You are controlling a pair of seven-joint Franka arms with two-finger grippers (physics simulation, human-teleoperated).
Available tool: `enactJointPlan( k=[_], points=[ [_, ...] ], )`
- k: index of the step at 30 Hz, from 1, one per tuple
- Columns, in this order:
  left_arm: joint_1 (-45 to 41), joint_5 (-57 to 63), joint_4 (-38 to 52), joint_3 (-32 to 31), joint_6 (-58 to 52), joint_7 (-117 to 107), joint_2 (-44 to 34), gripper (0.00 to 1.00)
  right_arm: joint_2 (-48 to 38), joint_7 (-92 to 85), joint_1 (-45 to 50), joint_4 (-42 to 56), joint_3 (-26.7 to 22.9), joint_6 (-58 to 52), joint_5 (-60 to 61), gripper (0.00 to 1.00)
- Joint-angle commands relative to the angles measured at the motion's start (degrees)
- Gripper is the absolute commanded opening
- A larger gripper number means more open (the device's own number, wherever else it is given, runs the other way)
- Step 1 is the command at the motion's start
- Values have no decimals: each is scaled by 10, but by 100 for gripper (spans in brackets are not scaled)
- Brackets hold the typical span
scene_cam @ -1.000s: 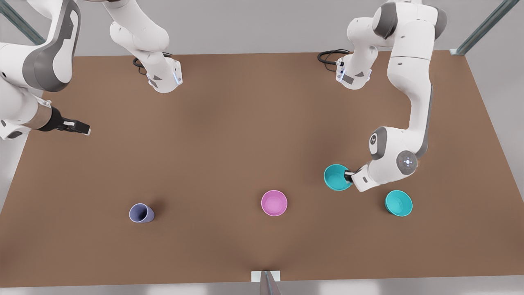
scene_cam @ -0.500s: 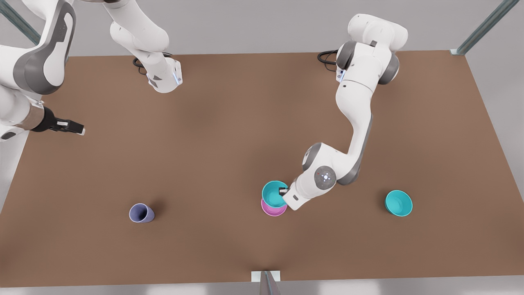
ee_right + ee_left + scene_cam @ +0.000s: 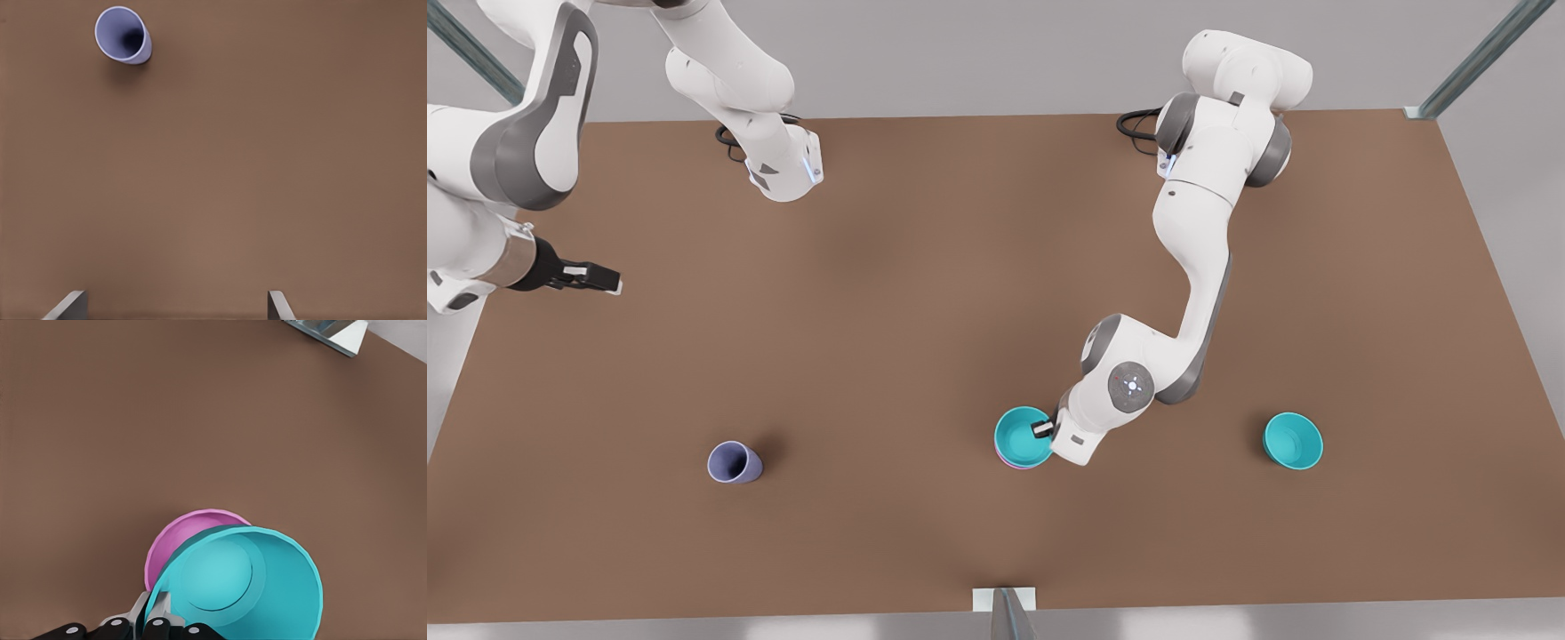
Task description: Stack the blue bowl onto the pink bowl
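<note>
While it sits over the pink bowl (image 3: 175,545), whose magenta rim peeks out beneath, the smooth round blue bowl (image 3: 1021,434) is pinched at its rim by the left end effector (image 3: 1042,429) near the tabletop's (image 3: 925,293) middle. Both bowls look empty. A second turquoise bowl (image 3: 1292,440) lies well apart. The right end effector (image 3: 601,278) waits, spread wide, far from a lavender cup (image 3: 734,462).

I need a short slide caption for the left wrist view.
Left hand grips the blue bowl over the pink bowl.
</note>
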Motion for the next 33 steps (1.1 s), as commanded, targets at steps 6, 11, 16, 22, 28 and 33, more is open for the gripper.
enactJointPlan(
  k=[6, 11, 16, 22, 28, 33],
  points=[
    [0, -2, -16, -1, 6, -138, 2, 21, 1, -12, -4, 0, 0, 1, 1, 100],
    [0, -5, -20, -8, 13, -139, 6, 21, 4, -12, -4, 0, 0, 1, 1, 100],
    [0, -7, -20, -11, 19, -132, 9, 88, 6, -12, -4, 0, 0, 1, 1, 100],
    [5, 34, -40, 183, -422, 194, -187, 100, 6, -12, -5, 0, 0, 1, 1, 100],
    [175, 131, -174, 45, -395, 362, -413, 100, 4, -12, -5, 0, 0, 0, 4, 100],
    [175, 127, -166, 44, -420, 364, -404, 100, 2, -12, -5, 0, 0, -1, 4, 100]
  ],
)
